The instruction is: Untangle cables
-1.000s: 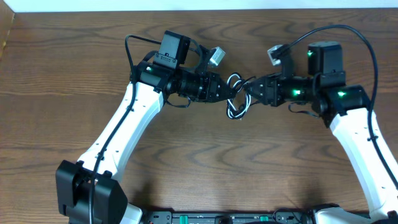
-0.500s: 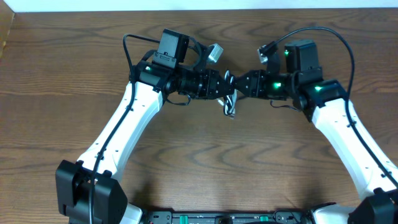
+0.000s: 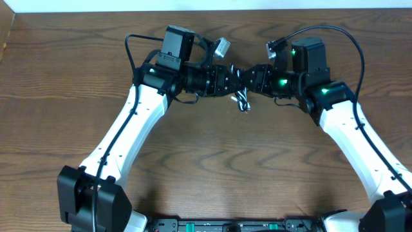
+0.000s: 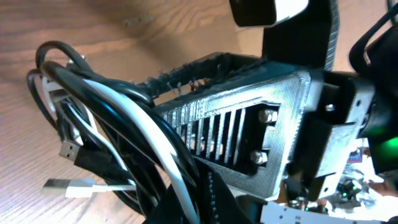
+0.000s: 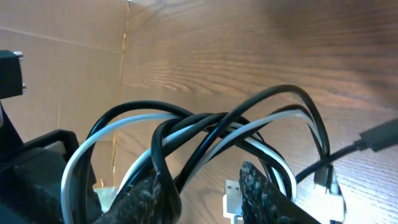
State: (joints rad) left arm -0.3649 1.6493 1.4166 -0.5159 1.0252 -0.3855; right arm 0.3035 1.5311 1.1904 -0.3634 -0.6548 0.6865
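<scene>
The white and black cables (image 3: 242, 99) hang as one tangled bundle between my two grippers, above the table's back middle. My left gripper (image 3: 233, 81) is shut on the bundle; in the left wrist view the white cable (image 4: 155, 132) and the black cable (image 4: 93, 82) run down into its fingers (image 4: 219, 200). A white plug (image 4: 68, 185) dangles below the loops. My right gripper (image 3: 251, 79) faces the left one, almost touching it. Its jaws stand apart, and white (image 5: 81, 155) and black (image 5: 281, 93) loops arch over its fingers (image 5: 154, 194) with bare wood showing in the gap.
The wooden table (image 3: 206, 167) spreads around both arms. A cardboard wall (image 5: 56, 74) stands at the table's far left side. The arms' own thick black leads (image 3: 351, 38) loop above the wrists. A black plug (image 5: 379, 134) hangs at the right of the right wrist view.
My right gripper has moved left, up to the left gripper. The bundle between them has bunched into a smaller clump and risen slightly. The left gripper has kept its grip.
</scene>
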